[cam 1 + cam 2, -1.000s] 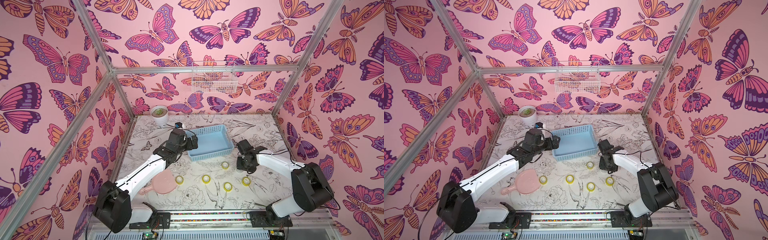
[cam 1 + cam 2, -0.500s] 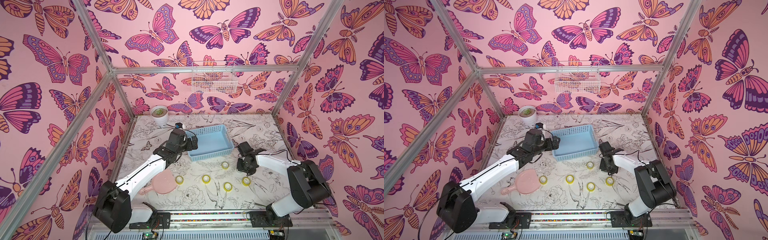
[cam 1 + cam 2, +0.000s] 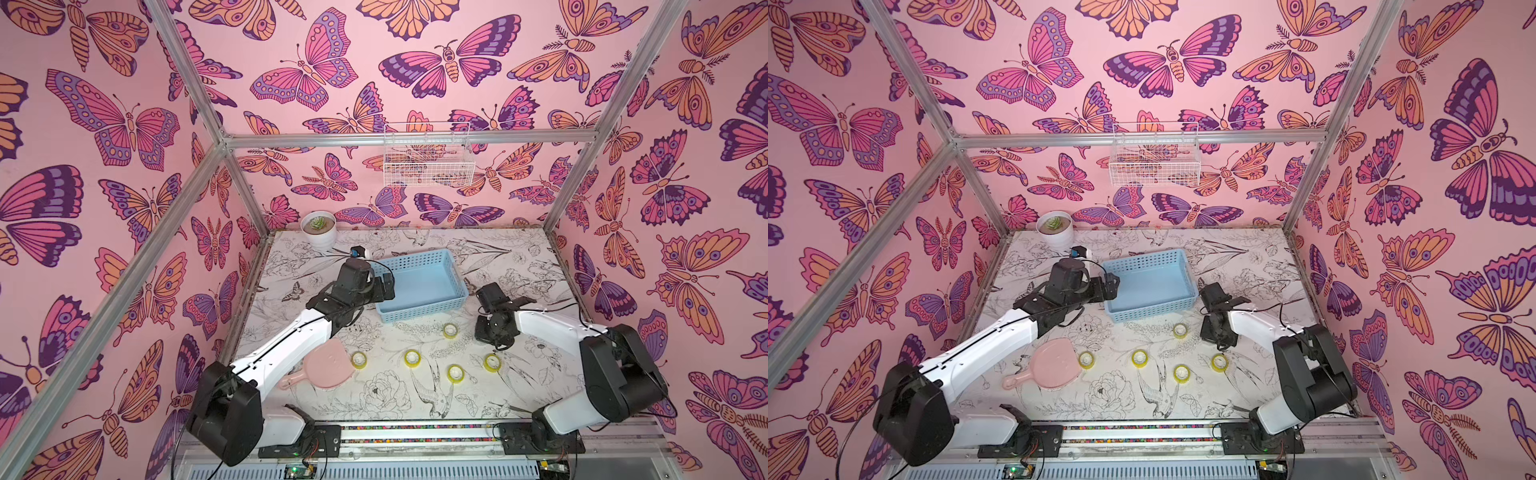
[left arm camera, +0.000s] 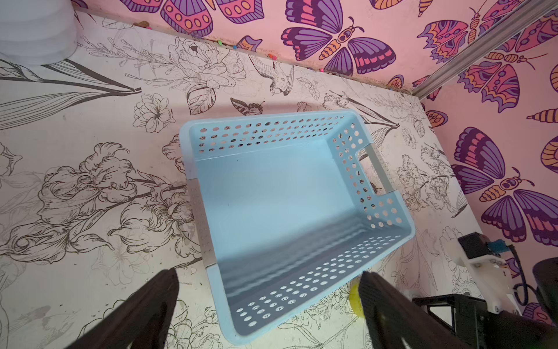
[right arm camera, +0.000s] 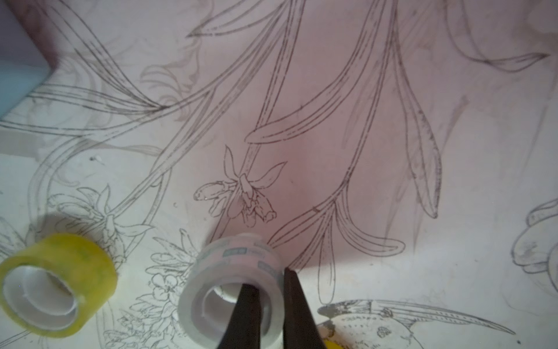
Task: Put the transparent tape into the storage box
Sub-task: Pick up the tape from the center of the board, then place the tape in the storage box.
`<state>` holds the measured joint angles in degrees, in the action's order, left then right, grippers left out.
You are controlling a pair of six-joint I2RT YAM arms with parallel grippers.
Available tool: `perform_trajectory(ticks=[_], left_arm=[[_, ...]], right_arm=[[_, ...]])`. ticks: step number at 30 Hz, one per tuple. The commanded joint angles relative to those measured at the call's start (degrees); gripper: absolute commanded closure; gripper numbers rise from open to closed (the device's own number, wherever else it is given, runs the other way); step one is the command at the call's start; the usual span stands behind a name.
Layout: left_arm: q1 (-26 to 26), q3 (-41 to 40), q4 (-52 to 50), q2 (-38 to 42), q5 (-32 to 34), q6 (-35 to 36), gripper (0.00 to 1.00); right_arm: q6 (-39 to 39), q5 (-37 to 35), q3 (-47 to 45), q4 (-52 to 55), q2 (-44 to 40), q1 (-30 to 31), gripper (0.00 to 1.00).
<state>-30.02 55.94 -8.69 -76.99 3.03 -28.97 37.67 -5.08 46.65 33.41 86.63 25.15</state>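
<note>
The right hand point(image 5: 267, 281) is pressed together on the colourless tape roll point(image 5: 232, 266). One of its dark fingers point(image 5: 244, 317) reaches down inside the ring and the other sits against the outside, so the roll's wall is pinched between them. The roll stands with its hole facing up, low at the worktop point(image 5: 392, 181); whether it has left the surface I cannot tell. A yellow tape roll point(image 5: 57, 284) lies near it, not touching. In both top views the right forearm runs low over the worktop from its base at the front, and the wrist bends so the right hand point(image 3: 492, 336) points straight down, hiding the colourless roll.

The left hand point(image 4: 267, 273) is spread wide and holds nothing. Its two fingers point(image 4: 145, 308) stand well apart above one corner of the blue basket point(image 4: 265, 136). The left arm stretches diagonally from the front corner towards the basket point(image 3: 419, 311), and the left hand point(image 3: 384, 286) sits at its short end.

Five yellow rolls lie flat on the worktop in front of the basket, outside it: one point(image 3: 450, 330) just beside the right hand and four point(image 3: 412, 357) in a loose row nearer the front, beside a pink mirror point(image 3: 328, 368)
</note>
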Motion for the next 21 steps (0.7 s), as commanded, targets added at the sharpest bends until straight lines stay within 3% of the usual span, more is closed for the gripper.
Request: perform_trajectory(ticks=[1,13,21], left_arm=[[-0.3,0.7,-0.6,0.4,1.1,0.9,0.00],[-0.3,2.0,-1.3,1.2,0.9,1.7,0.00],[-0.3,4.1,-3.6,1.6,1.2,2.5,0.00]], right_arm=[[0.1,-1.8,1.7,4.3,-2.9,-0.2,1.00],[-3.8,-4.6,13.9,15.8,-8.6,-0.1,1.00],[-9.5,-3.4,28.8,18.3,-1.9,0.3,1.00]])
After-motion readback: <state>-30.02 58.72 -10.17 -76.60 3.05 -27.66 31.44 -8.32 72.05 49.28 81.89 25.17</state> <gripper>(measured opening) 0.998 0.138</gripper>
